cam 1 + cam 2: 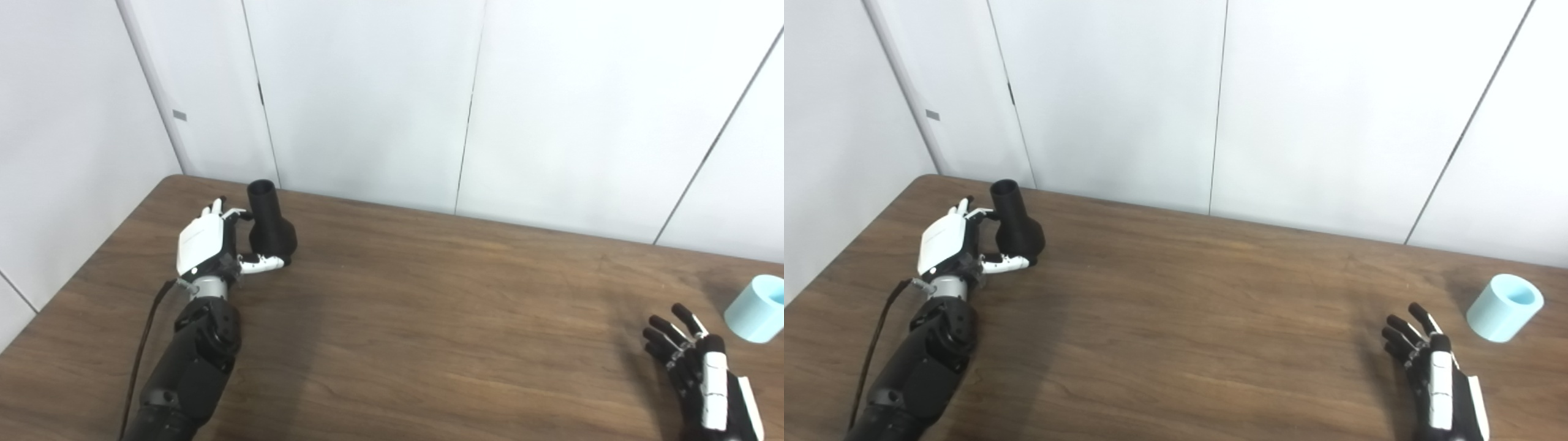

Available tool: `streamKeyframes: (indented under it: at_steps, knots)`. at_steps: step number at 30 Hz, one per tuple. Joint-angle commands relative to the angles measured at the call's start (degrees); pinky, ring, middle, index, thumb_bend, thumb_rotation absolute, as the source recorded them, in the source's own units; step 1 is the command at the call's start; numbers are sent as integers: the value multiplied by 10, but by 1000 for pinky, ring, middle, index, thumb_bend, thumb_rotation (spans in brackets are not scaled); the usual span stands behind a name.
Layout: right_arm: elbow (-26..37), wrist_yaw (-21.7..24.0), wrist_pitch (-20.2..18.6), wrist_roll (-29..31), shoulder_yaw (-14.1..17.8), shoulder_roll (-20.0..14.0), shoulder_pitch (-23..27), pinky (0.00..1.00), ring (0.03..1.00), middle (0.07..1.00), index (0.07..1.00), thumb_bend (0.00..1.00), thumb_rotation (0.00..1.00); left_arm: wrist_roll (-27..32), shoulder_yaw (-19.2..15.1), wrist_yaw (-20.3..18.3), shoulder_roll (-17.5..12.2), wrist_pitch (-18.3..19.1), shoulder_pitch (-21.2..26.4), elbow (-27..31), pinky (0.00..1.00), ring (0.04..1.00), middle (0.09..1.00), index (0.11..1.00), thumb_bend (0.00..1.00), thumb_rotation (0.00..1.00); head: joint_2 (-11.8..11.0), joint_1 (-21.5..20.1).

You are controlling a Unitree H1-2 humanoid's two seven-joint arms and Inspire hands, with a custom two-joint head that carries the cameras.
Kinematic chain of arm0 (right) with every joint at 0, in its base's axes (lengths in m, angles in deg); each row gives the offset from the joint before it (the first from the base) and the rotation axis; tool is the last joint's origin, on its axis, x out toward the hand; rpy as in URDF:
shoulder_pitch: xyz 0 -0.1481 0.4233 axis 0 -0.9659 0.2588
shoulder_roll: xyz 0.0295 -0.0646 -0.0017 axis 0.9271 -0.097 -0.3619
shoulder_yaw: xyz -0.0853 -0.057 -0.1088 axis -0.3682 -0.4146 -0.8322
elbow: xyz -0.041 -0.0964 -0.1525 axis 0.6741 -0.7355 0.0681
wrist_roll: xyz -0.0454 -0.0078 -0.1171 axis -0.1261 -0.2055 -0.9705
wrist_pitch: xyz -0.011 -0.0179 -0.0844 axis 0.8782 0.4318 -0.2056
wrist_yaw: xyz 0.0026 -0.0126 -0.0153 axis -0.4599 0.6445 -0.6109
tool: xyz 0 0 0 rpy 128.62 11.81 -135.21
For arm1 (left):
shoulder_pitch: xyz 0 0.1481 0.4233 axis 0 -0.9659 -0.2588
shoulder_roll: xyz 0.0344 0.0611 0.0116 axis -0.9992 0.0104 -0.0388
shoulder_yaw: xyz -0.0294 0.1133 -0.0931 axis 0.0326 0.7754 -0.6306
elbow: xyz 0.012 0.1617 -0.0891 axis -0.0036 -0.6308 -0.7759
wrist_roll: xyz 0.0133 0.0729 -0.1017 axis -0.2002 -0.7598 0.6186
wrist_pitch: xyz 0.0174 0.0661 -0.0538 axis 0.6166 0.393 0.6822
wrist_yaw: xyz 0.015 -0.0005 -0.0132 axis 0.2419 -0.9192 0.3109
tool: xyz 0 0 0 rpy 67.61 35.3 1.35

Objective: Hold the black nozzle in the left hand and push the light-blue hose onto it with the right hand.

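Observation:
The black nozzle [271,225] stands upright on the table at the far left, narrow neck up. My left hand [211,242] is right beside it on its left. The fingers reach up behind the neck and the thumb lies along the front of the base, not closed tight. The light-blue hose [1504,307], a short cylinder, lies tilted on the table at the far right. My right hand [1433,367] is open with fingers spread, a short way to the near left of the hose and not touching it.
The brown wooden table [1182,318] runs across the whole view. White wall panels [1127,92] stand right behind its far edge. A black cable [876,343] hangs along the left forearm.

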Motion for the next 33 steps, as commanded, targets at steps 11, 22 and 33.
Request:
streamKeyframes:
  at_steps: [11,22,33]
  knots:
    - [-19,7,2,-7,-7,-5,-31,772,734,734,843,401,1000,0,31,-18,-7,47,68,-19,1000,1000,1000,763,1000,307,5,-2]
    - [-19,8,3,-1,-7,-6,-33,759,704,721,845,418,1000,7,48,-13,-4,54,80,-50,1000,1000,970,707,1000,286,11,-4]
    - [-12,5,-3,0,-7,-3,-33,748,699,715,841,418,1000,-19,77,9,-19,59,75,-56,1000,1000,877,582,964,172,13,-3]
